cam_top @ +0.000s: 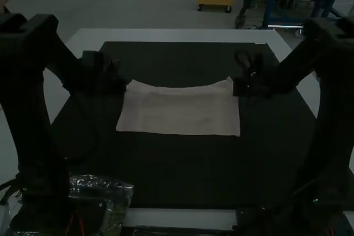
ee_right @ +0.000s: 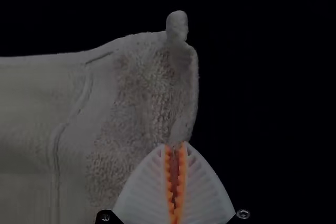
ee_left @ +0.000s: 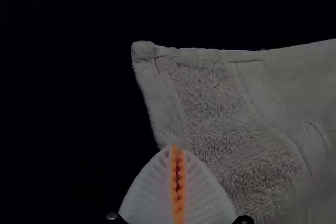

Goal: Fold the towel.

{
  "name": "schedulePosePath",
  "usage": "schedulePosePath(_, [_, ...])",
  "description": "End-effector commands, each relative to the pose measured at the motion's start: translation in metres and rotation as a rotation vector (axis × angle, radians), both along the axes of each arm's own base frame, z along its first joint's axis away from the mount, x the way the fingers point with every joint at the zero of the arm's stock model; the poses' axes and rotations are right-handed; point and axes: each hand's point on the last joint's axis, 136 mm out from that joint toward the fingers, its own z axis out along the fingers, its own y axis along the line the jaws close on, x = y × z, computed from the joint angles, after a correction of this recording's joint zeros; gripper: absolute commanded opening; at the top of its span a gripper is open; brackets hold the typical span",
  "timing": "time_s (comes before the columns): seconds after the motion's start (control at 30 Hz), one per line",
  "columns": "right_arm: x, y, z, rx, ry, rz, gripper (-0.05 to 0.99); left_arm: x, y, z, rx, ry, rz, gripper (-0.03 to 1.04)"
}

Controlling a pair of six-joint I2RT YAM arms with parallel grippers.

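Towel [cam_top: 180, 111] on the mat [cam_top: 177, 172], between the two arms

The near mat [cam_top: 185, 172] is open, but the left arm [cam_top: 36, 120] and right arm [cam_top: 332, 120] bar its sides.

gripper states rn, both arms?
Left gripper: closed on the towel, at a side edge near a corner.
Right gripper: closed on the opposite side edge, near a corner.

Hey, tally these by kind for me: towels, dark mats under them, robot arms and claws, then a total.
Towel: 1
Dark mat: 1
Robot arms: 2, the left arm and the right arm
Claws: 2, the left claw and the right claw
Total: 6
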Motion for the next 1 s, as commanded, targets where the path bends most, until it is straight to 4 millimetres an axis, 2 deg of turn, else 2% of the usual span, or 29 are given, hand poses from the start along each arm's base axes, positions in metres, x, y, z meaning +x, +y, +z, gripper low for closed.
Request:
schedulePosePath(0.0, [-0.008, -0.004, 0.015, 0.030, -0.014, -0.003, -0.02, -0.007, 0.010, 0.006, 0.013, -0.016, -0.003, 0.03])
schedulePosePath(0.2, [-0.024, -0.016, 0.021, 0.045, 0.000, -0.012, -0.02, -0.024, 0.026, 0.005, 0.040, -0.015, 0.015, 0.03])
schedulePosePath(0.4, [-0.042, -0.025, 0.024, 0.060, 0.022, -0.018, -0.02, -0.041, 0.025, 0.004, 0.062, 0.002, -0.003, 0.03])
schedulePosePath(0.97, [-0.100, -0.024, 0.015, 0.080, 0.088, 0.009, -0.02, -0.080, 0.023, 0.021, 0.096, 0.029, -0.032, 0.03])
